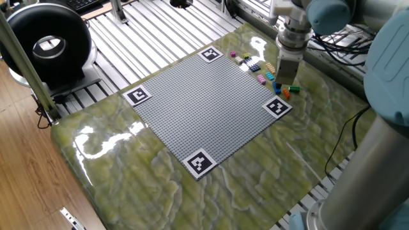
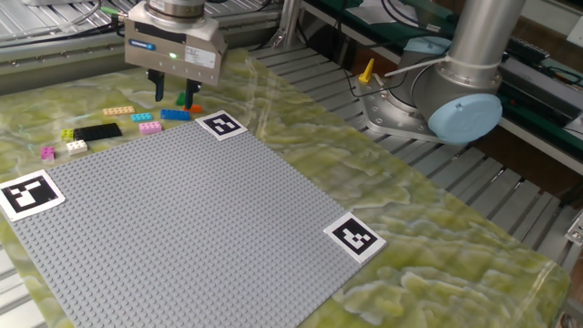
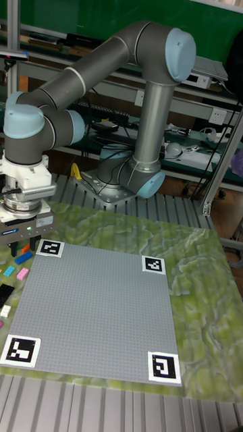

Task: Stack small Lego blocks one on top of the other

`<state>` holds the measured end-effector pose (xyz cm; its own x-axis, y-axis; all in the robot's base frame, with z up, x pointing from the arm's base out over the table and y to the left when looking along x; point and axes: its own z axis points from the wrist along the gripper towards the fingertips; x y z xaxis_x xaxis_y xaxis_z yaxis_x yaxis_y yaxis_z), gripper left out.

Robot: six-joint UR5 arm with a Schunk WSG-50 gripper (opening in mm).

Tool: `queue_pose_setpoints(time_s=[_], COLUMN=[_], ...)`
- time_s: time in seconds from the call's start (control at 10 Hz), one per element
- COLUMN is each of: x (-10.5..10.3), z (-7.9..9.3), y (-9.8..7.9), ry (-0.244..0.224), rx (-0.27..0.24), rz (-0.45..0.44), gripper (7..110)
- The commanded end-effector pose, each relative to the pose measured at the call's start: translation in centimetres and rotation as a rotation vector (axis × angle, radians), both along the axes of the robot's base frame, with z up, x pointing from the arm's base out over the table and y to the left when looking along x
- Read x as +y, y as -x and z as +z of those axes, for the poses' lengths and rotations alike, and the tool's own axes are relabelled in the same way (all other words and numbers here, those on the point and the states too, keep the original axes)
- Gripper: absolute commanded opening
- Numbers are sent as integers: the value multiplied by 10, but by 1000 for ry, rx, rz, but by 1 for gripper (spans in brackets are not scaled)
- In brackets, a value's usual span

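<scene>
Several small Lego blocks lie in a loose row beside the grey baseplate [image 2: 200, 228]: a green one [image 2: 182, 97], orange [image 2: 195, 108], blue [image 2: 175, 115], cyan [image 2: 141, 117] and pink [image 2: 150, 128]. My gripper [image 2: 178, 91] hangs open just over the blue block, with the green and orange ones beside it. From the opposite side the gripper [image 1: 284, 76] seems to stand over the blue [image 1: 277, 87], green [image 1: 294, 88] and orange [image 1: 286, 94] blocks. In the tall view the gripper [image 3: 23, 247] sits above the blue block [image 3: 23, 256].
Black-and-white marker tags [image 2: 222, 125] sit at the baseplate's corners. More blocks, among them a black piece [image 2: 98, 132], white [image 2: 76, 145] and yellow-green [image 2: 66, 135], lie further along the row. The robot's base [image 2: 410, 100] stands behind the table.
</scene>
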<state>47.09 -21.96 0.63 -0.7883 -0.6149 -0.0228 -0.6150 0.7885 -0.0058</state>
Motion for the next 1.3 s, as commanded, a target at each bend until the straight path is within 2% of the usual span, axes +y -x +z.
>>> queue_pose_setpoints(time_s=[0.0,0.4,0.7,0.9,1.0,1.2], x=[-4,2,-9,-4,-1,4], z=[-15,-2,3,-3,-2,-1], y=[16,25,7,4,4,2], ry=[-27,-13,34,16,22,29], rx=[-16,12,-2,6,12,17], rz=[-13,-33,3,21,18,12], gripper=[44,44,44,44,66,66])
